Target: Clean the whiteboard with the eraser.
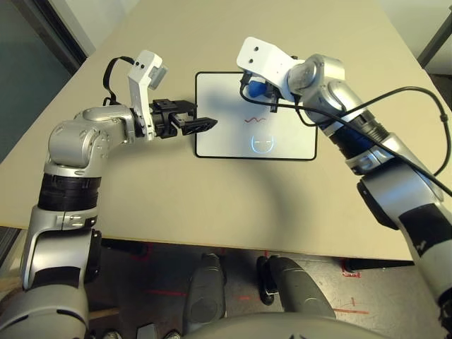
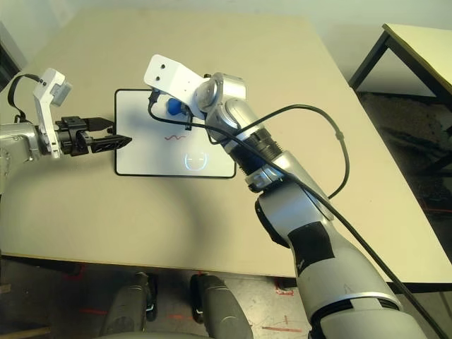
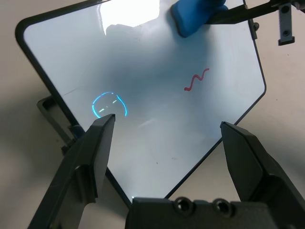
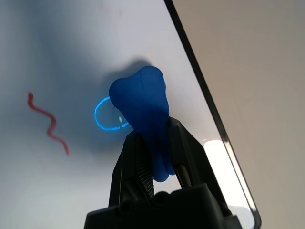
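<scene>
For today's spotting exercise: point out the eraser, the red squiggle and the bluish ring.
eraser (image 4: 143, 102), right wrist view, its broad free end.
red squiggle (image 3: 196, 79), left wrist view, mid-line.
bluish ring (image 1: 263, 145), left eye view, its centre.

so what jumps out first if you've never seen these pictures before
The bright blue eraser stands out, pinched in the right gripper above the far part of the whiteboard, which lies flat in the middle of the tan table. Next come the mark on the board, a red squiggle near its centre, and a bluish ring of reflected light by its near edge. The left gripper hangs open at the board's left edge.
</scene>
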Available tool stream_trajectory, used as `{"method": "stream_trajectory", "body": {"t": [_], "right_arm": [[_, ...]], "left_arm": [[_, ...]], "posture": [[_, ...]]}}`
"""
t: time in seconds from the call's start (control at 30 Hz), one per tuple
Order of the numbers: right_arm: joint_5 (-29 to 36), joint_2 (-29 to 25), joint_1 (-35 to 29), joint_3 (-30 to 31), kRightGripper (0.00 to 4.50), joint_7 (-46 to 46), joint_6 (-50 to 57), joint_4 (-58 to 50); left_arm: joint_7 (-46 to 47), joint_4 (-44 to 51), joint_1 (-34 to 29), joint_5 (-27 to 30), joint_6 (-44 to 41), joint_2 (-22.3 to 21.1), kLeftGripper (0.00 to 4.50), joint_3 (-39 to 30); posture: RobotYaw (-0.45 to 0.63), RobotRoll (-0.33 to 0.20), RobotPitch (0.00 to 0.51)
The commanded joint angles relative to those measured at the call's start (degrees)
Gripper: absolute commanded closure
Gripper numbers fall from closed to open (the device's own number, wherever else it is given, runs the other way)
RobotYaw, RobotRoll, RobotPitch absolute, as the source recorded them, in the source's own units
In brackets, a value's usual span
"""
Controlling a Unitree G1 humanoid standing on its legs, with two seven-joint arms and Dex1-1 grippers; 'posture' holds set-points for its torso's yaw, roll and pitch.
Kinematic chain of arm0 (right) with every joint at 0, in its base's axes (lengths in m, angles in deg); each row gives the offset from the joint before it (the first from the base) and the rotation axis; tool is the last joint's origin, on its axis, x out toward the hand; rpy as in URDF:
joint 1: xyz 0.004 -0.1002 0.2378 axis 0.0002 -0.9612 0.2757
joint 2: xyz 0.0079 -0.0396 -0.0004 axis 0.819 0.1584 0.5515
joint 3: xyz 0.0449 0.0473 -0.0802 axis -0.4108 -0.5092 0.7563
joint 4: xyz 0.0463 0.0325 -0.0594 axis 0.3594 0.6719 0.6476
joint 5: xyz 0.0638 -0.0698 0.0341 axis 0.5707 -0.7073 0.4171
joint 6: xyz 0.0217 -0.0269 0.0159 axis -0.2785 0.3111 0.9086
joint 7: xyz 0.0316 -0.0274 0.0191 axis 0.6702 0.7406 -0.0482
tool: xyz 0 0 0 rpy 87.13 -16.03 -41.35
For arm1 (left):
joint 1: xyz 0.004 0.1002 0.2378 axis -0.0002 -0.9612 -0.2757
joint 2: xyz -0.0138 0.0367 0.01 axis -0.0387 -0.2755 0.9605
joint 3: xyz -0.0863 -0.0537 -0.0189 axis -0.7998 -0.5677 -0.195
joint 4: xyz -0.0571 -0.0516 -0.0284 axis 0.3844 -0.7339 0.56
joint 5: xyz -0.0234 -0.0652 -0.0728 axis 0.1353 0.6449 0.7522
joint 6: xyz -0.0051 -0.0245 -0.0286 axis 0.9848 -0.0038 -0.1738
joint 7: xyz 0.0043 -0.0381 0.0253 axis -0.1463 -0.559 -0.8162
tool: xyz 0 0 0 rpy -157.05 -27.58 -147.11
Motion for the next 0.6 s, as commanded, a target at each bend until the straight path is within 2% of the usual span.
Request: {"method": "stream_trajectory", "body": {"t": [0.03,0.27,0.6], "right_arm": [[-1.3,-1.4,-2.3,1.0,3.88,-1.7,2.8,-0.6],[-1.0,1.9,-1.1,1.4,3.88,-0.8,4.1,-0.4],[-0.2,10.2,4.8,0.8,3.89,2.6,1.8,7.6]], "left_arm": [[-0.7,-1.1,0.3,-0.7,0.6,0.3,0.00,1.0],[-0.7,-0.3,-0.2,-0.7,0.3,0.6,0.00,0.7],[0.5,2.1,-1.7,0.1,-1.3,0.3,0.00,-0.3]], "posture": [[-0.05,0.000,0.149],[-0.04,0.000,0.153],[-0.01,0.000,0.155]]}}
